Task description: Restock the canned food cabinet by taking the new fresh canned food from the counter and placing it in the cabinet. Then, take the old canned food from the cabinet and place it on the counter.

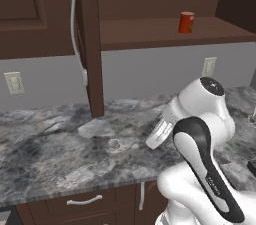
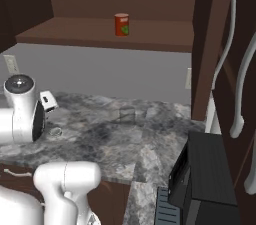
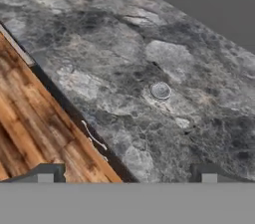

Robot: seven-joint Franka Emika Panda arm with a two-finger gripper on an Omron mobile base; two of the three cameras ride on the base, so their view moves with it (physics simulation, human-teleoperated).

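Observation:
The red-orange can [image 1: 186, 22] [image 2: 121, 24] stands upright on the shelf of the dark brown cabinet [image 1: 150, 36], whose door [image 1: 90, 44] with a long white handle hangs open. On the grey marbled counter [image 1: 45, 154] lies the flat silvery tin [image 1: 114, 144] [image 2: 56, 131] [image 3: 160, 90], about midway between the front edge and the wall. My gripper [image 3: 127, 175] hovers above the counter, open, with nothing between its fingertips. The tin lies ahead of it and slightly right in the hand view, well apart from the fingers [image 3: 45, 174].
Wall outlets [image 1: 14, 83] [image 1: 209, 66] sit behind the counter. Drawers with white handles [image 1: 84, 201] run below its front edge. A dark appliance [image 2: 205, 179] stands at the right end. The wooden floor [image 3: 35, 128] shows past the counter edge.

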